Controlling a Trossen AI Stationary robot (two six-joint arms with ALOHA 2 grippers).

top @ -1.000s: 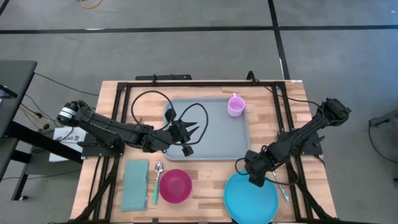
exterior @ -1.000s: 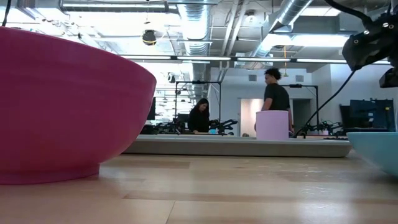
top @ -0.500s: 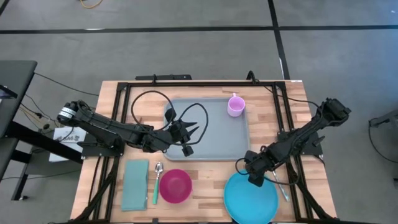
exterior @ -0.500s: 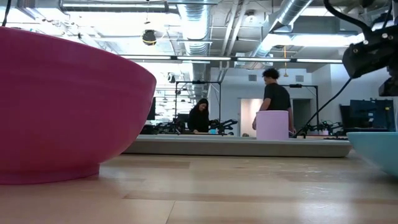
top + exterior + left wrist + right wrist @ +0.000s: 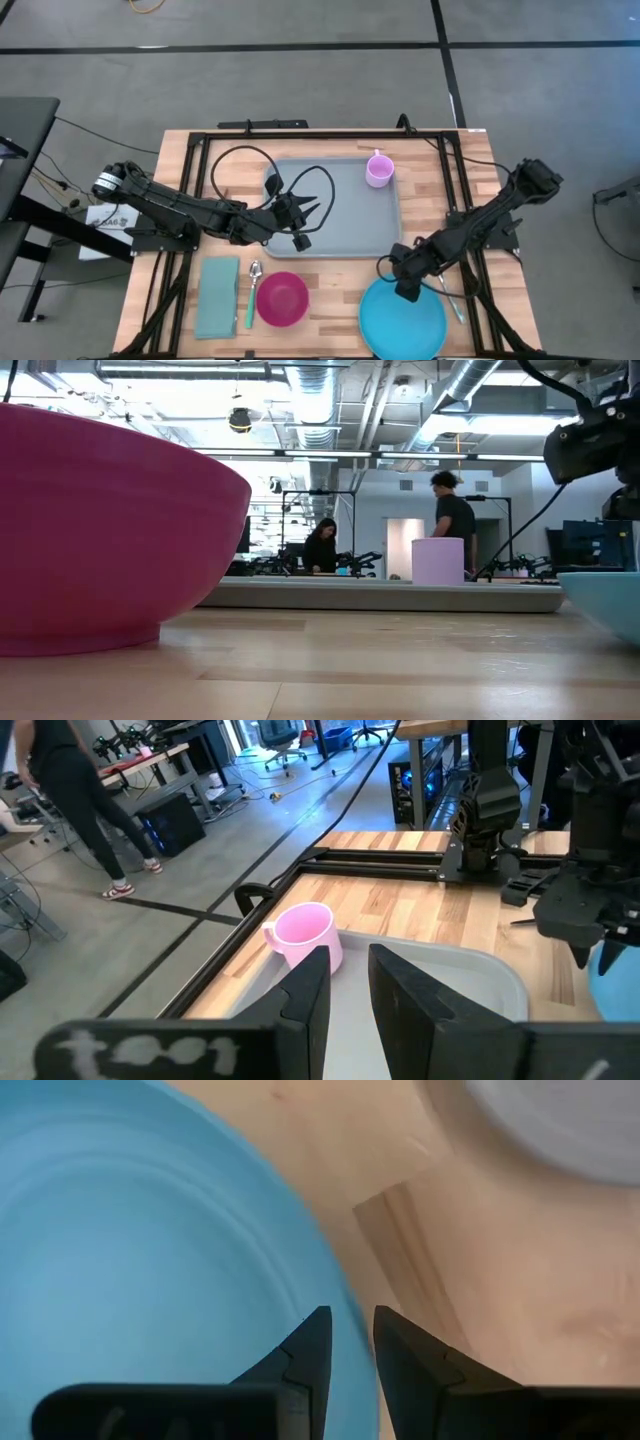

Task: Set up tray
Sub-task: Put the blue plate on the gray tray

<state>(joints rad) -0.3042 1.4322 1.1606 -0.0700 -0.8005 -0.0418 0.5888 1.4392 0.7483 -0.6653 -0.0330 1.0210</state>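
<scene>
Right wrist view: the right gripper has its fingers slightly apart astride the plate rim; the left gripper, narrowly parted, holds nothing over the tray

The cup stands in the tray's far right corner.

High view looks straight down; low view level, sharing the tray.
</scene>
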